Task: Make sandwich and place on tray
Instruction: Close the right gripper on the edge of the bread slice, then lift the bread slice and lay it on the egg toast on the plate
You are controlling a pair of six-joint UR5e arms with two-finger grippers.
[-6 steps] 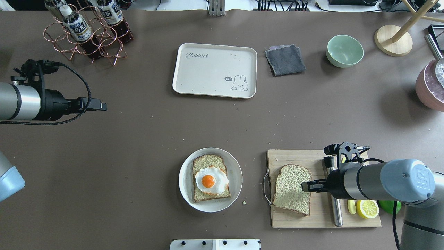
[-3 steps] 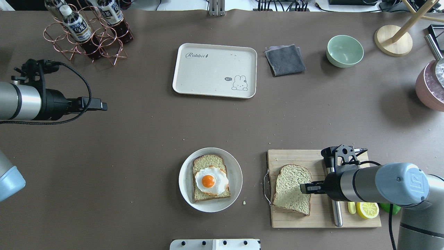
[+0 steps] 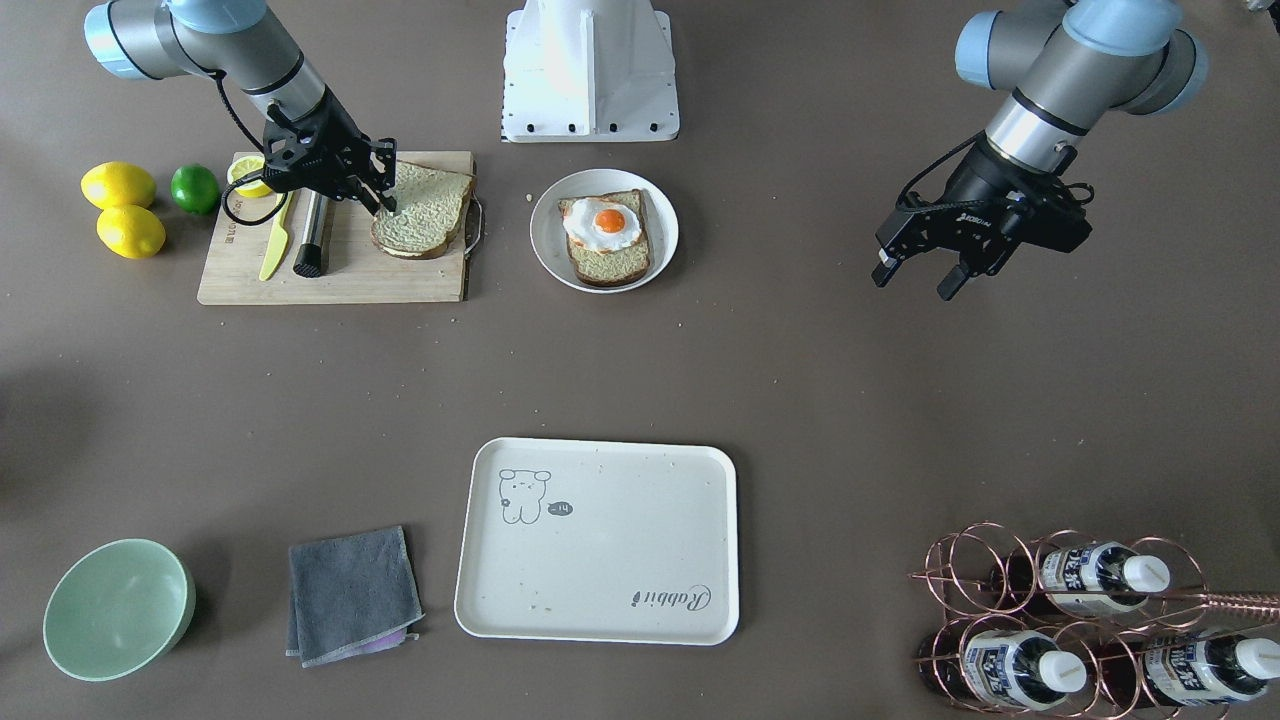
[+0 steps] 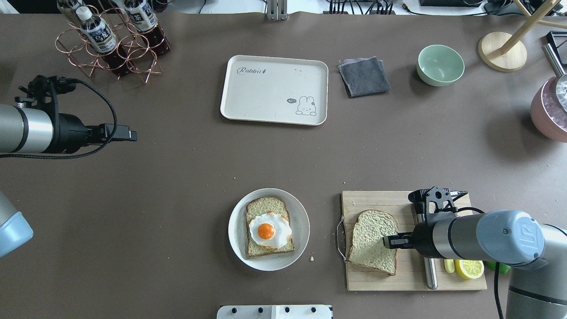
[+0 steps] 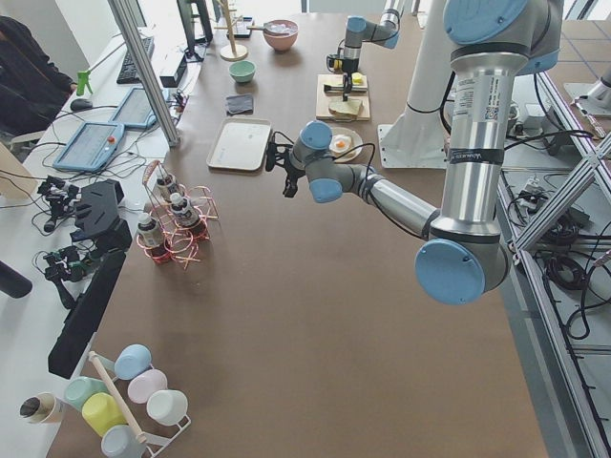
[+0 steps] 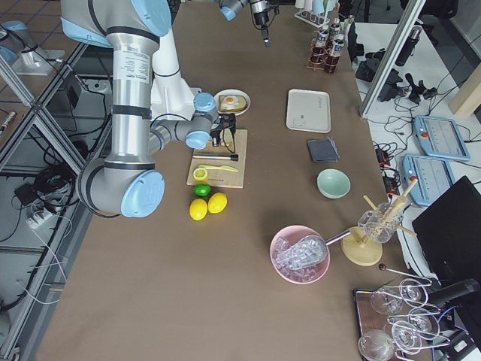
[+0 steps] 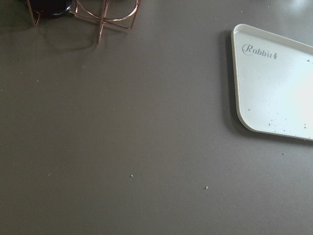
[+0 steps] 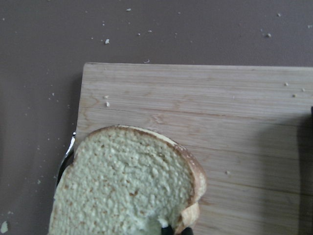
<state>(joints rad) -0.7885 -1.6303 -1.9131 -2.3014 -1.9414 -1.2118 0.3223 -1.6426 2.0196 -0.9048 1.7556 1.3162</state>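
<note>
Right gripper (image 4: pixel 386 242) straddles the slice's (image 4: pixel 367 239) 3 o'clock edge, grip unclear: grasping step; next, likely lift it onto the egg (image 4: pixel 269 231) at 9 o'clock

Legible markings:

1. Tray (image 4: pixel 266 95), upper centre of the overhead view: the script "Rabbit" in its upper-left corner, and a small dark speech bubble reading "hi~" beside the animal drawing at its lower right.
2. Right arm (image 4: pixel 509 235), lower right of the overhead view: a "UR" logo on the blue joint cap.
3. Bottles (image 4: pixel 98 34), upper left of the overhead view: printed labels, characters too small to read.
</note>
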